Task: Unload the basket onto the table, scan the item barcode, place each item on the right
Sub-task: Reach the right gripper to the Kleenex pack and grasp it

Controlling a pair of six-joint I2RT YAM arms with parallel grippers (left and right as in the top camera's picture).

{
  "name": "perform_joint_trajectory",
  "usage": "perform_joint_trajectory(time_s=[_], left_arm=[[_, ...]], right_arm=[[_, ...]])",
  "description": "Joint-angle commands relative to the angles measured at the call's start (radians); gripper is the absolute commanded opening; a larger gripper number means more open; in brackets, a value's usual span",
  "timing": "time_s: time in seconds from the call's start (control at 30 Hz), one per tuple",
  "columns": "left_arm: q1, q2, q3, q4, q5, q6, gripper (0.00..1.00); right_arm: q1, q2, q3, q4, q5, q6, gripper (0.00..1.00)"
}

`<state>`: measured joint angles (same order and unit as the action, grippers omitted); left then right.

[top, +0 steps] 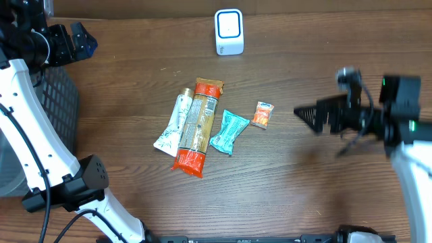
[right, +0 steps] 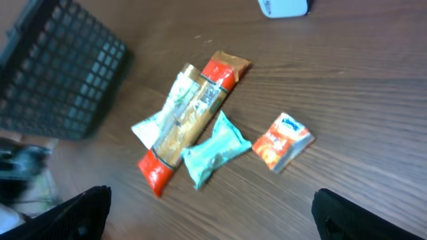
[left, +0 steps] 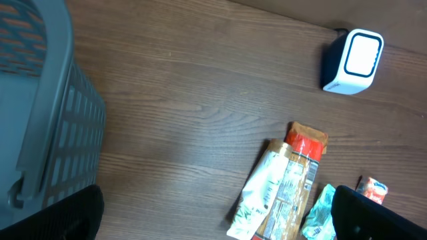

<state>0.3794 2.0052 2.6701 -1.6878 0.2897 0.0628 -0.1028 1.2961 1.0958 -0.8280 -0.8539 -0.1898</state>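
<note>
Left end effector (top: 86, 39) is wide open and empty, by the basket (top: 61, 101) that is cut off at the edge. Right end effector (top: 305, 115) is wide open and empty too. In the middle of the worktop (top: 135, 74), the long orange pack (top: 196, 128) hides part of the white pack (top: 172, 125). Their print is too small to read.

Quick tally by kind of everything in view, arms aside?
Packets: 3 (long orange-red packet, teal packet, small orange packet)
Tubes: 1 (white tube)
Scanners: 1 (white barcode scanner)
Baskets: 1 (grey basket)
Total: 6
</note>
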Motion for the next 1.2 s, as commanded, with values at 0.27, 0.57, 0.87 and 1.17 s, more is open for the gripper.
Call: perform_joint_trajectory(time_s=[0.27,0.57,0.87,1.17], left_arm=[[-0.009,0.002,0.001,-0.002,0.014,0.020,0.99],[-0.010,0.002,0.001,-0.002,0.014,0.020,1.00],[-0.009,0.002,0.001,-0.002,0.014,0.020,1.00],[-0.009,0.002,0.001,-0.002,0.014,0.020,1.00]], right_arm=[[0.040,0.323,0.097,0.049,-0.019,0.260,0.88],[0.267,0.480,0.097,0.213,0.299,0.626,0.87],[0.287,0.615,0.097,0.260,0.282,0.665,0.72],[0.300,0.707,0.095,0.282,0.357,0.745,0.47]])
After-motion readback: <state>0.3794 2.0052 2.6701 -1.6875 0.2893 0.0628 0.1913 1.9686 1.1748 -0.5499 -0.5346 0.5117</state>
